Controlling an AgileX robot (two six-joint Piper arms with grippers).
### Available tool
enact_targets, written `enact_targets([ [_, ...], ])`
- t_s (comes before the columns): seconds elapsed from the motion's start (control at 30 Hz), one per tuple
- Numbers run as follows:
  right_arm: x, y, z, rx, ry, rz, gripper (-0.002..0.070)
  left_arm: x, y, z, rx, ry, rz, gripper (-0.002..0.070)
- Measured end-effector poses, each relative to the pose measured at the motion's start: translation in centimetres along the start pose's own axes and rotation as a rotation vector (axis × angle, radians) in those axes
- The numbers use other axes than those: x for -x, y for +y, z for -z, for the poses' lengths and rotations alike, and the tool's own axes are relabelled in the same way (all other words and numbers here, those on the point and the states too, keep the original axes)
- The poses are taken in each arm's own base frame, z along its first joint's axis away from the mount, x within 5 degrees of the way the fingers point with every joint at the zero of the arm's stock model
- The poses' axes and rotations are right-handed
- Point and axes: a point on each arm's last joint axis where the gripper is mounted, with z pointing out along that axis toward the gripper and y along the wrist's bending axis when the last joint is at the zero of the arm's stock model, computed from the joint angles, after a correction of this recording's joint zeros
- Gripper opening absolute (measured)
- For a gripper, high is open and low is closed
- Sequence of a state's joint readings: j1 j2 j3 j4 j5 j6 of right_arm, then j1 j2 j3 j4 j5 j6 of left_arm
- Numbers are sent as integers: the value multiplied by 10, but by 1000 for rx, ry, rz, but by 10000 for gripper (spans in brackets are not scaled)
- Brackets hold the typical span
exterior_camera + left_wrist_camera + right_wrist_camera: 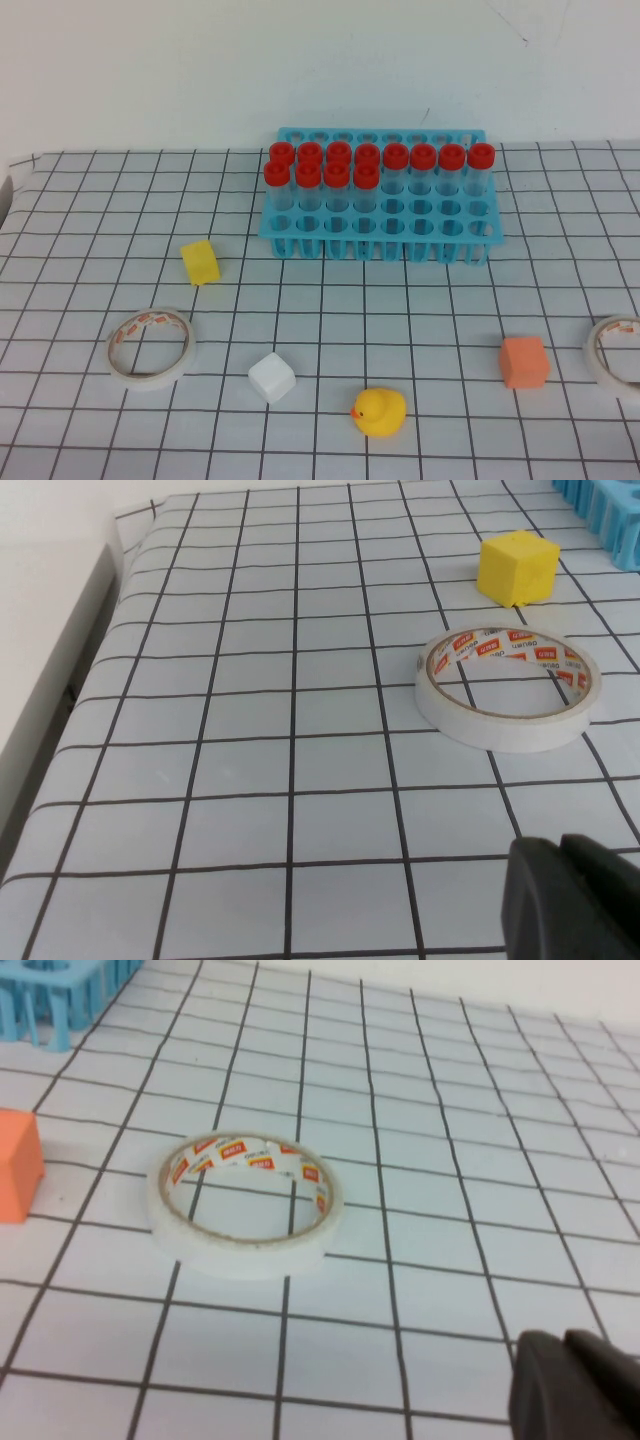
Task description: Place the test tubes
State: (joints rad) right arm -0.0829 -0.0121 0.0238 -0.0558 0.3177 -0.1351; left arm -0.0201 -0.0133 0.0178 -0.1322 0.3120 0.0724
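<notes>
Since the red-capped test tubes (395, 157) look light, slick and brittle, best hold is below caps; left claw (562, 865) and right claw (565, 1360) closed, empty, each near a tape roll (500, 730).

Open table (400, 290) spans the middle, bounded far by the rack (380, 240) and near by yellow cube (200, 262), left tape roll (150, 346), white cube (271, 378), duck (380, 411), orange cube (524, 361) and right tape roll (617, 352).

Raised on the robot's side, tilted down over the whole table (400, 330); close and low behind left gripper (562, 900), sharing left tape roll (507, 685) and yellow block (517, 567) with the high view; likewise behind right gripper (567, 1390), sharing right tape roll (245, 1205) and orange block (15, 1165)
</notes>
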Motion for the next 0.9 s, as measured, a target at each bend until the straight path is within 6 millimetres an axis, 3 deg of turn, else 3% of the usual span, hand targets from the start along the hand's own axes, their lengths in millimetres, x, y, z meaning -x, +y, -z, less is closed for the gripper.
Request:
enact_targets([
  [0.9,-1,0,0,9,17,-75,-1,0,0,0,0,0,0,-1],
])
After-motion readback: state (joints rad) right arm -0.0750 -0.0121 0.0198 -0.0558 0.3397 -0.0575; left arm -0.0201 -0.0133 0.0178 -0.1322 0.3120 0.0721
